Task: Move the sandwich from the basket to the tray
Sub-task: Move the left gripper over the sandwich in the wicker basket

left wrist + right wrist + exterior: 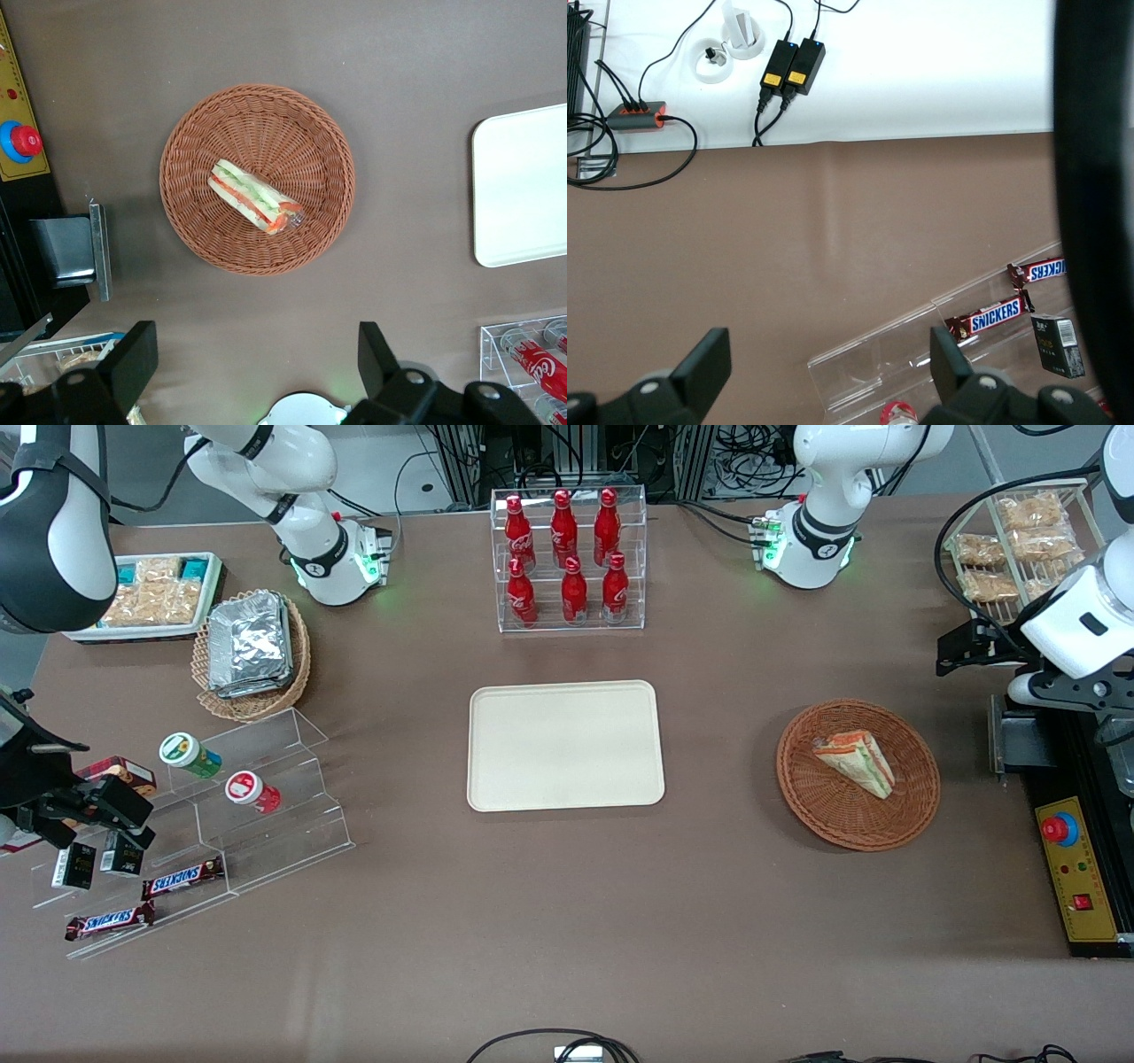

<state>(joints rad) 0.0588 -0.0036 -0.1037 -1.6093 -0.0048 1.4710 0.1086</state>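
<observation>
The sandwich (855, 762) (254, 197), a clear-wrapped wedge with green and red filling, lies in the round reddish-brown basket (797, 779) (186, 133). The cream tray (565, 746) (523, 186) lies flat at the table's middle with nothing on it. My gripper (964, 646) (255, 341) hangs open, high above the table. It is farther from the front camera than the basket and a little toward the working arm's end. Nothing is between its fingers (137, 350), and it is well apart from the sandwich.
A clear rack of red bottles (571, 558) stands farther from the front camera than the tray. A wire rack of snacks (1019, 540) and a control box with a red button (1076, 868) sit at the working arm's end. A foil-packet basket (252, 651) and acrylic steps (266, 815) are at the parked arm's end.
</observation>
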